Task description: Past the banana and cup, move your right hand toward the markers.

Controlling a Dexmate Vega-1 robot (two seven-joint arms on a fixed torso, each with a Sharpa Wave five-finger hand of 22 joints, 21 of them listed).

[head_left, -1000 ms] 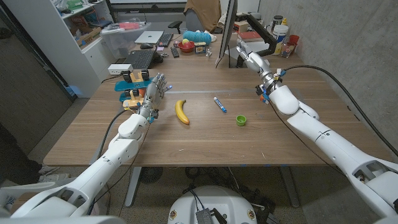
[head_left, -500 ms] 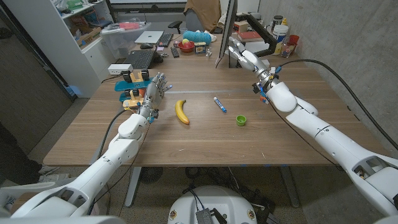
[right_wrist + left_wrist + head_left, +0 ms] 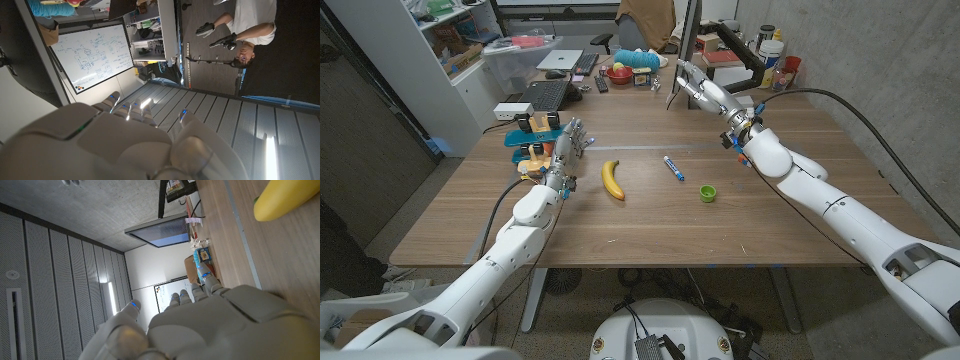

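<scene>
Wooden bench (image 3: 650,225) carries all task items. Right robot hand (image 3: 698,84) is raised above the far edge of the bench beside a dark monitor (image 3: 684,50), fingers straight, holding nothing; the right wrist view shows its fingers (image 3: 131,111) extended together with nothing between them. Left robot hand (image 3: 567,143) stands at the bench's left side, fingers extended forward and apart, empty, just beside teal boards with black wheels. Yellow banana (image 3: 612,179) lies near bench centre, close to the left robot hand; its end shows in the left wrist view (image 3: 282,200). Blue marker (image 3: 673,167) lies right of the banana, apart from it and well apart from the right robot hand. Small green cup (image 3: 708,193) sits upright just right of the marker; contents cannot be told.
</scene>
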